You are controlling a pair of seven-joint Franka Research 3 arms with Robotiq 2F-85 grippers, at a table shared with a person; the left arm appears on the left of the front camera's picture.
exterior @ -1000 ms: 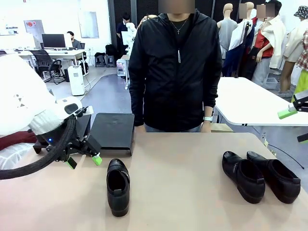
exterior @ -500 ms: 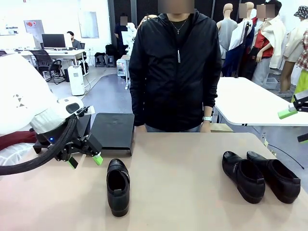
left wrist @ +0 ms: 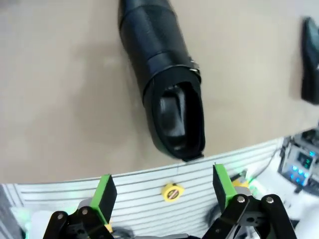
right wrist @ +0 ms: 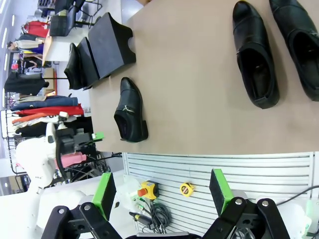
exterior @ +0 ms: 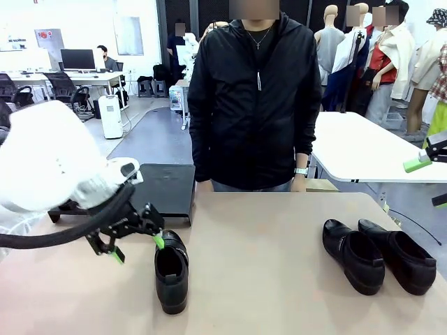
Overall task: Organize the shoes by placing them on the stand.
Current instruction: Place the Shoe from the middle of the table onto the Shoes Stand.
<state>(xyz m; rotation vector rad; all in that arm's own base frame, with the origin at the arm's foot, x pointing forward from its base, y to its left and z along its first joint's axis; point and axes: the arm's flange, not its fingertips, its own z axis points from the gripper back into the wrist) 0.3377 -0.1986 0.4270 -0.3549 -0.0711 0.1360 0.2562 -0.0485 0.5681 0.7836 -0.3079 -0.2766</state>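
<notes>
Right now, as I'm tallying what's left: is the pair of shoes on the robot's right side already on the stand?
No, the pair of shoes lies on the table, well apart from the stand.

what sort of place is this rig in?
Probably an open-plan lab or office workspace: a desk with monitors in the background, a white worktable nearby, and a rack of hanging clothes.
</notes>
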